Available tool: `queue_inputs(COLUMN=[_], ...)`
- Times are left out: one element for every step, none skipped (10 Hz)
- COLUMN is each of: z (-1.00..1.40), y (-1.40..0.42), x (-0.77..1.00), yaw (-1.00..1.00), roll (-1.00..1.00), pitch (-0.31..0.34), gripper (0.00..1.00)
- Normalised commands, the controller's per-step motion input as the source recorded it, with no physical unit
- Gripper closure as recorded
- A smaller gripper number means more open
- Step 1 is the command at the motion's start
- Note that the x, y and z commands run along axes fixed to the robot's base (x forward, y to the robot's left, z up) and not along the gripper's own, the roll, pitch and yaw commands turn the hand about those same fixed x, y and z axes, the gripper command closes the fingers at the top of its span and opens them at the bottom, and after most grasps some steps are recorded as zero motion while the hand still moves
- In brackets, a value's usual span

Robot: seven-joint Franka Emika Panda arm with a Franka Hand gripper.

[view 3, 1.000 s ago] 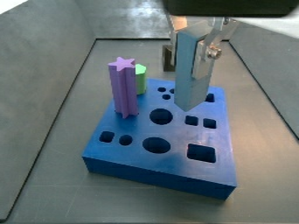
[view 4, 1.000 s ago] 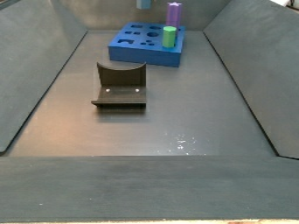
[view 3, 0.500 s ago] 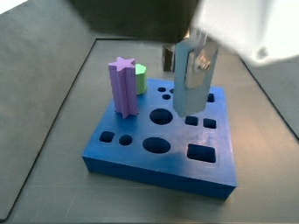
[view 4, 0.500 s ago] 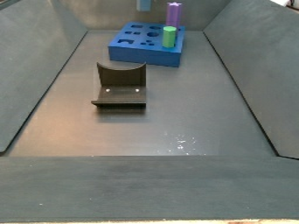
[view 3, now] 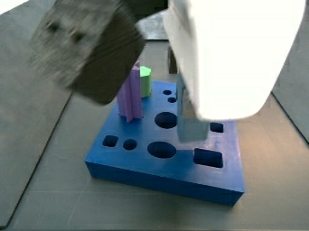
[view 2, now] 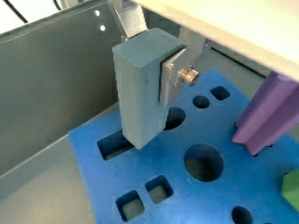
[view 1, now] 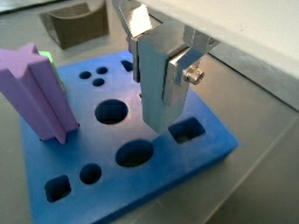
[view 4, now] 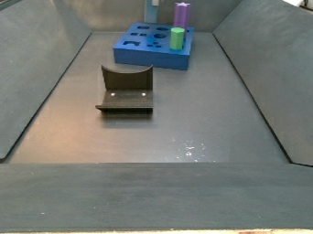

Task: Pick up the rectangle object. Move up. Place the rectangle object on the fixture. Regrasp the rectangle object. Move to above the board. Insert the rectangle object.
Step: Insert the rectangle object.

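Observation:
My gripper is shut on the rectangle object, a steel-blue bar held upright over the blue board. One finger presses its side. The gripper and bar also show over the board in a wrist view. The bar's lower end is still in the air above the board, near its rectangular holes; it has not entered one. In a side view only a sliver of the bar shows above the board. The fixture stands empty nearer the camera.
A tall purple star post and a green peg stand in the board; both show again in a side view, the post and the peg. The blurred arm covers much of one side view. Sloped grey walls enclose the floor.
The gripper has come down with the bar; its lower end has dropped closer to the board but is still above its surface. The arm now fills more of a side view.

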Motion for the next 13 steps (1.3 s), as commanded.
queue_inputs(z=[-0.34,-0.35,-0.23,0.0,-0.03,-0.2,-0.14,0.0,-0.06,-0.2,-0.51,-0.63,-0.34], y=[-0.82,-0.81,-0.69,-0.21,-0.13,-0.43,-0.37,0.0,-0.07,-0.07,-0.49,-0.44,-0.39], x=[0.45,0.41,0.56,0.15,0.16,0.26,0.01,0.0,-0.07,0.07,0.41,0.07,0.29], yaw=[-0.06,-0.21,-0.18,0.0,0.0,-0.55,-0.81,-0.01,0.0,0.0,-0.39,-0.72,-0.49], roll=[0.26,0.14,0.14,0.12,0.06,0.03,0.0,0.04,0.03,0.0,0.16,0.11,0.0], pitch=[0.0,-0.129,-0.009,0.091,0.129,0.031,0.0,0.003,-0.026,0.0,0.0,-0.131,0.0], gripper=[1.0,1.0,1.0,1.0,1.0,1.0,1.0,1.0,1.0,1.0,1.0,1.0,1.0])
